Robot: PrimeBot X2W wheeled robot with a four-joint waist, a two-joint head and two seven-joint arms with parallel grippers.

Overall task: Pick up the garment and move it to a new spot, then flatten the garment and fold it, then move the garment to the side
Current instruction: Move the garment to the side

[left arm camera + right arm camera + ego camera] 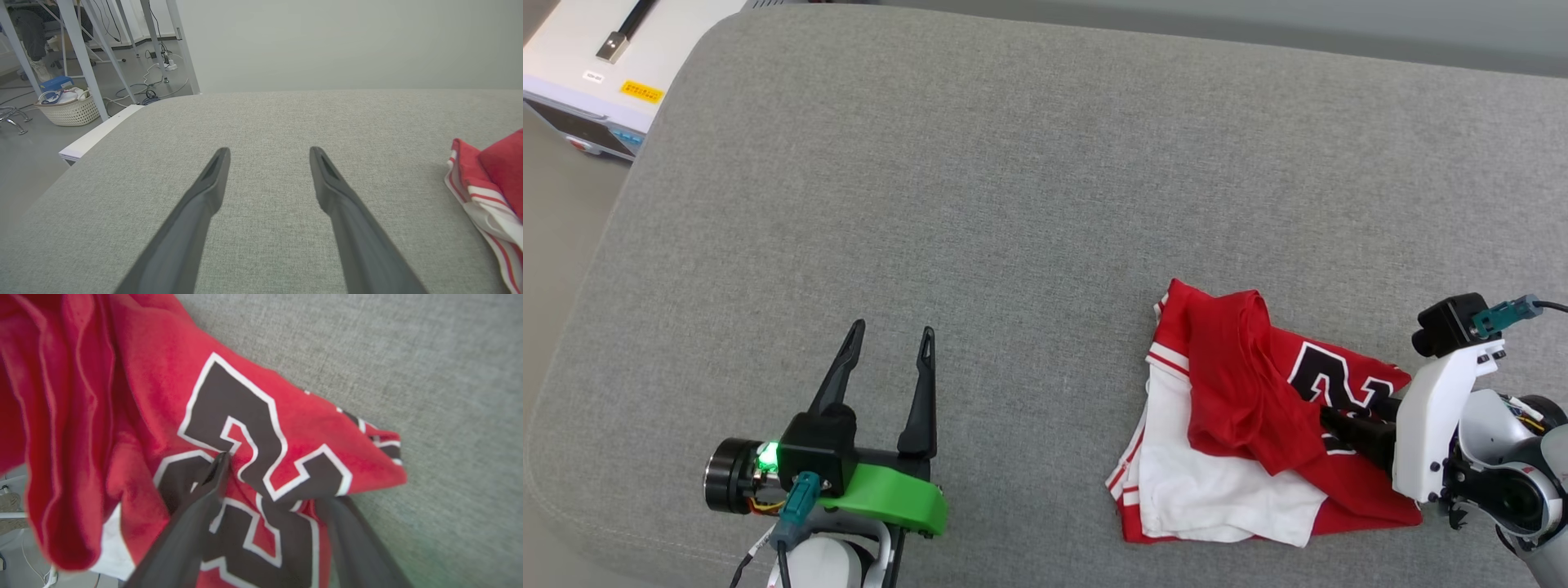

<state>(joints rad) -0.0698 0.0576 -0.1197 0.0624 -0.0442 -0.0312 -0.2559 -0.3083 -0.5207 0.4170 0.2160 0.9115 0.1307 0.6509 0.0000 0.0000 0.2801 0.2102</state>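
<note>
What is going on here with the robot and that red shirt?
A two-armed robot is working on a crumpled red and white garment that lies on the right part of a grey cushion. Its right gripper is down at the garment with the jaws wide. One finger lies on the printed black number, and the other finger's tip is hidden under a fold. The garment is not lifted yet. The left gripper is open over bare cushion, apart from the garment.

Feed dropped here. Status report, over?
Left gripper open, empty, above cushion. Right gripper open, straddling a fold of the garment. It lies crumpled on cushion. Nothing blocking.
</note>
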